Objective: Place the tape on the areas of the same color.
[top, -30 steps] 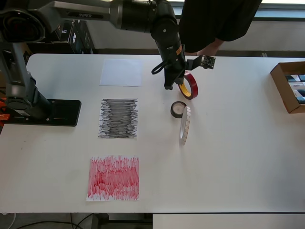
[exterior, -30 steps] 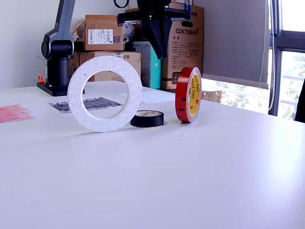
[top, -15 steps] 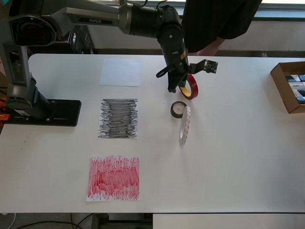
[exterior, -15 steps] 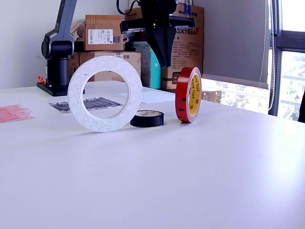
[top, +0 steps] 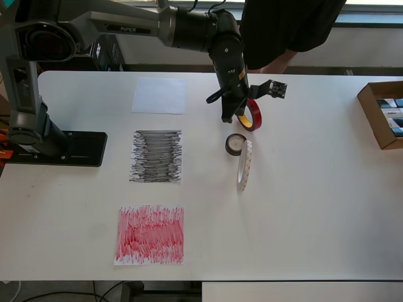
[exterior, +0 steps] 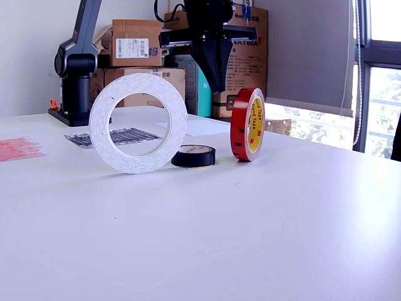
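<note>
The red tape roll (top: 252, 115) (exterior: 247, 124) stands on edge at the back of the table. The small black roll (top: 235, 145) (exterior: 193, 155) lies flat beside the white roll (top: 244, 165) (exterior: 98, 125), which stands on edge. My gripper (top: 227, 116) (exterior: 218, 86) points down just left of the red roll in the overhead view, level with its top and holding nothing. Its jaws are shut. The white sheet (top: 160, 95), the black sheet (top: 156, 156) and the red sheet (top: 150, 234) lie in a column at the overhead view's left, bare.
An open cardboard box (top: 383, 113) sits at the overhead view's right edge. The arm's base (top: 56, 148) is at the left. A person (top: 286, 28) stands behind the table. Stacked cartons (exterior: 135, 47) show behind in the exterior view.
The gripper has moved slightly right and down toward the red roll, mostly in the first half second. The rolls and sheets have not moved.
</note>
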